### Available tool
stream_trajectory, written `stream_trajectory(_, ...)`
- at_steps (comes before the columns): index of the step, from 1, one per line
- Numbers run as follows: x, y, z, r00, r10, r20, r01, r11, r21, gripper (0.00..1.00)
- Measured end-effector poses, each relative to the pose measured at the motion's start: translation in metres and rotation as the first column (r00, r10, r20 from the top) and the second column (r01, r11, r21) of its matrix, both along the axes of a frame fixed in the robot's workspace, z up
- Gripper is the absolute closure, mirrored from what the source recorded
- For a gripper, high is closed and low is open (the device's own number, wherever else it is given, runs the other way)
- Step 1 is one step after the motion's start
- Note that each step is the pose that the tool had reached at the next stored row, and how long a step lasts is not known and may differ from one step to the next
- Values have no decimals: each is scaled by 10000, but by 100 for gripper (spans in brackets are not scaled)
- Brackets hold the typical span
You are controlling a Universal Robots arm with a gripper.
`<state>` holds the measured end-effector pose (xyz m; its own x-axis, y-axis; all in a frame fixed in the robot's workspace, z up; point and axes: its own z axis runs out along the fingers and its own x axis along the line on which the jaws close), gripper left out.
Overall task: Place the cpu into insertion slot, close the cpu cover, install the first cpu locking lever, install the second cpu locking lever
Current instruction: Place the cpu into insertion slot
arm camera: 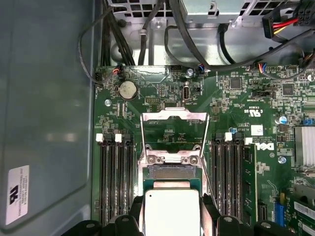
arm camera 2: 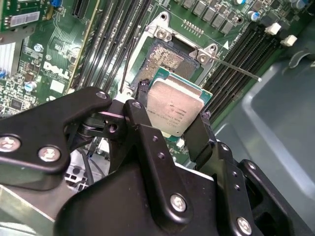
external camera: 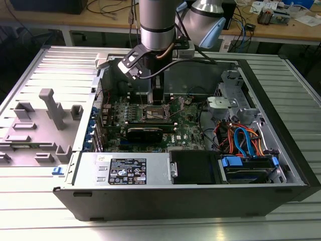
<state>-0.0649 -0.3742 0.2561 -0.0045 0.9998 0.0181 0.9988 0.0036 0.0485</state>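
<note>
**Trouble ahead if this goes in crooked**

Big dark case (external camera: 175,200) on the table (external camera: 160,230), green motherboard (arm camera: 236,101) inside. Thin silver cpu cover (arm camera: 173,117) is flipped open beside the dark square insertion slot (arm camera: 170,172). End effector (arm camera 2: 172,112) pinches the smooth dull-grey cpu (arm camera 2: 174,104) just above it; any tilt could bend contacts.

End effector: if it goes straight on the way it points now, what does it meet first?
Likely the insertion slot, just beyond the cpu that the end effector grips; depth is unclear.
</note>
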Motion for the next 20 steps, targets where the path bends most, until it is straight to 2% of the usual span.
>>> stream_trajectory(15, 0, 0, -28, 10000, -1, 0, 1, 10000, 1, 46)
stream_trajectory(20, 0, 0, -130, 10000, 0, -1, 0, 10000, 1, 46)
